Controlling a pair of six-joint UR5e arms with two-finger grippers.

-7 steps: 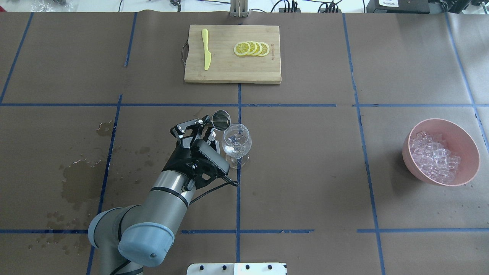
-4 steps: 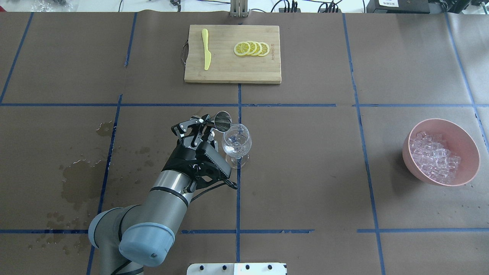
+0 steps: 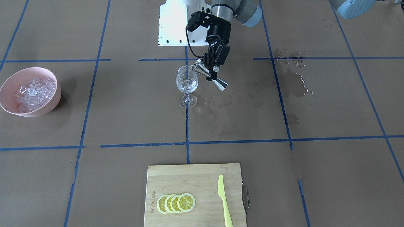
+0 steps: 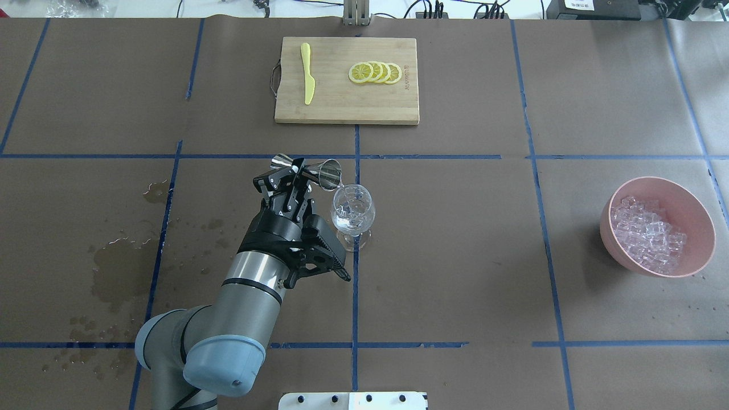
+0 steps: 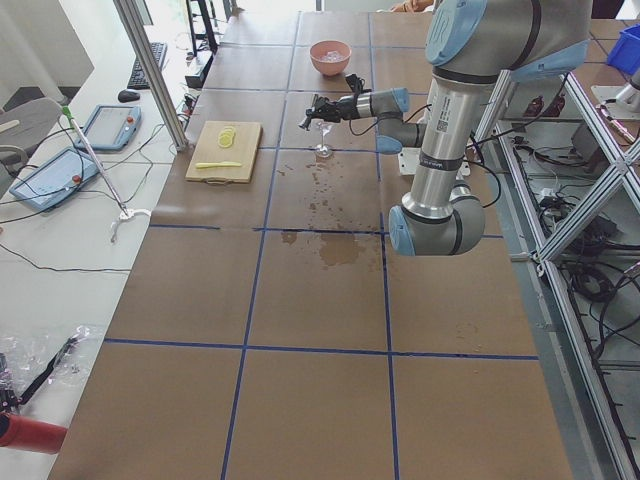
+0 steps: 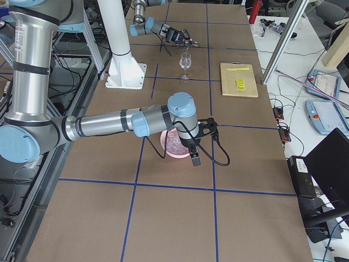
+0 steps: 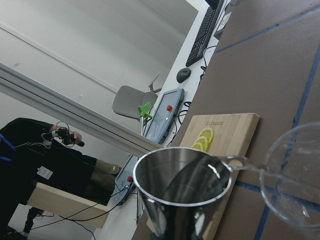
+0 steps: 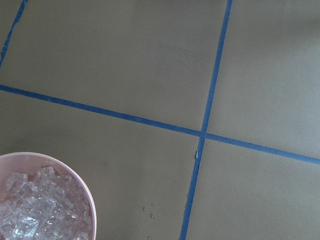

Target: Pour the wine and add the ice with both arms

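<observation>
My left gripper (image 4: 294, 175) is shut on a steel double-ended jigger (image 4: 320, 172). It holds the jigger tipped on its side with the lip at the rim of a clear stemmed glass (image 4: 353, 212). In the left wrist view a thin stream of wine (image 7: 241, 163) runs from the jigger's rim (image 7: 182, 176) into the glass (image 7: 295, 182). Some clear wine (image 4: 347, 222) lies in the bowl of the glass. The ice (image 4: 649, 233) fills a pink bowl (image 4: 697, 213) at the right. My right gripper (image 6: 194, 148) hangs off to the side of that bowl. It is open.
A bamboo cutting board (image 4: 342, 108) with lemon slices (image 4: 376, 73) and a yellow knife (image 4: 307, 74) lies at the far middle. Dark wet stains (image 4: 117, 267) mark the brown paper at the left. The white pedestal base (image 3: 175, 23) stands at the robot's edge.
My left wrist has rolled further, so the jigger is tipped more toward the glass. The jigger's other cone now shows to the gripper's left. The glass and bowl have not moved.
</observation>
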